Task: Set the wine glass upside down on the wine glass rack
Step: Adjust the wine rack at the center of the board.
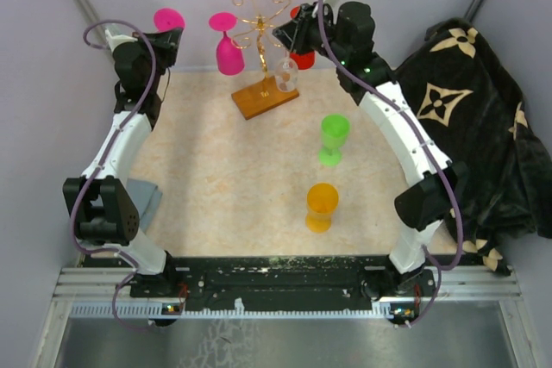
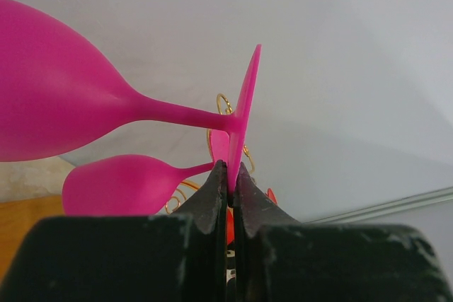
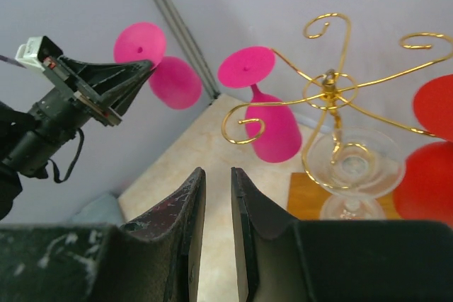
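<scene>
My left gripper (image 2: 231, 169) is shut on the rim of a pink wine glass's foot (image 2: 245, 107), and the bowl (image 2: 49, 97) lies sideways to the left. From above, this held glass (image 1: 169, 18) is at the back left, apart from the wine glass rack (image 1: 259, 21). The rack is gold wire on a wooden base (image 1: 265, 97). A second pink glass (image 1: 228, 47) hangs upside down on it, as does a clear glass (image 1: 286, 75). My right gripper (image 3: 217, 175) is open and holds nothing. It hovers just right of the rack (image 3: 329, 83).
A red glass (image 3: 432, 175) hangs at the rack's right side. A green glass (image 1: 334, 137) and an orange glass (image 1: 322, 206) stand upright on the beige mat. A dark patterned cloth (image 1: 474, 118) lies at the right. A grey cloth (image 1: 148, 200) lies by the left arm.
</scene>
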Tool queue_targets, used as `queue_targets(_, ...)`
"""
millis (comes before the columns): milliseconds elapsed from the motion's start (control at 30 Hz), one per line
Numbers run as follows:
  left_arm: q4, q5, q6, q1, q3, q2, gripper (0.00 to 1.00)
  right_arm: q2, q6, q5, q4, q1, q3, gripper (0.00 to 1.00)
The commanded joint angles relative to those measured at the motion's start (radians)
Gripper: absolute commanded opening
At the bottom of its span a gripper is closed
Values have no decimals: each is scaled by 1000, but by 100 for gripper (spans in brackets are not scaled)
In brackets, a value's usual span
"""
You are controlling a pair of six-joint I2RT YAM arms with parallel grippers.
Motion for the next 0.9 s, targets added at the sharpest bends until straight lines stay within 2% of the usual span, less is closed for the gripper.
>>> queue_targets(0, 12, 6, 23, 9, 5, -34, 4, 68, 106, -118, -38, -3, 108, 22)
queue_targets(300, 13, 11, 21, 16, -21, -47, 4, 97, 145, -109, -43, -29, 131, 22)
queue_targets(533, -32, 38, 41, 19, 38, -23, 4, 166, 176, -158, -69, -29, 220, 22)
queue_targets(867, -25, 38, 34, 20, 25, -26, 4, 272, 125, -65, -174, -49, 426, 23)
